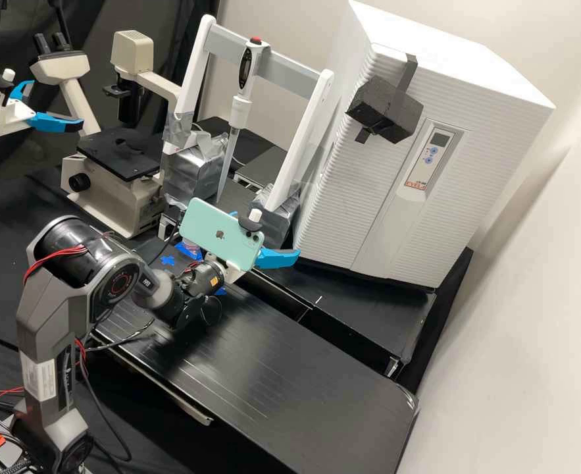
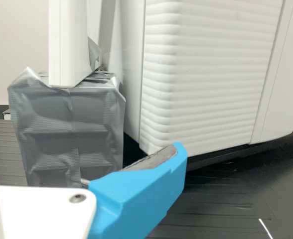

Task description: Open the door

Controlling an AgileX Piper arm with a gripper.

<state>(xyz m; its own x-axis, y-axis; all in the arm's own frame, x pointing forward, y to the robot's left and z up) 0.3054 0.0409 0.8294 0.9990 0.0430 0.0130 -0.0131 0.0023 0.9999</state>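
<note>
Facing the closed white incubator (image 1: 353,191), the tool (image 1: 277,258) has its 2 fingers apart.

Bright | sheen on bench (image 1: 283,368) | soft shadow on wall (image 1: 533,168)

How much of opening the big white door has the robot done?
Done: no opening yet; the white door looks flush against its cabinet.

In hand: the pincer looks open and is near the door's lower corner, with nothing visible in its grip.

Left: probably getting hold of the door's edge, then swinging it open.
</note>
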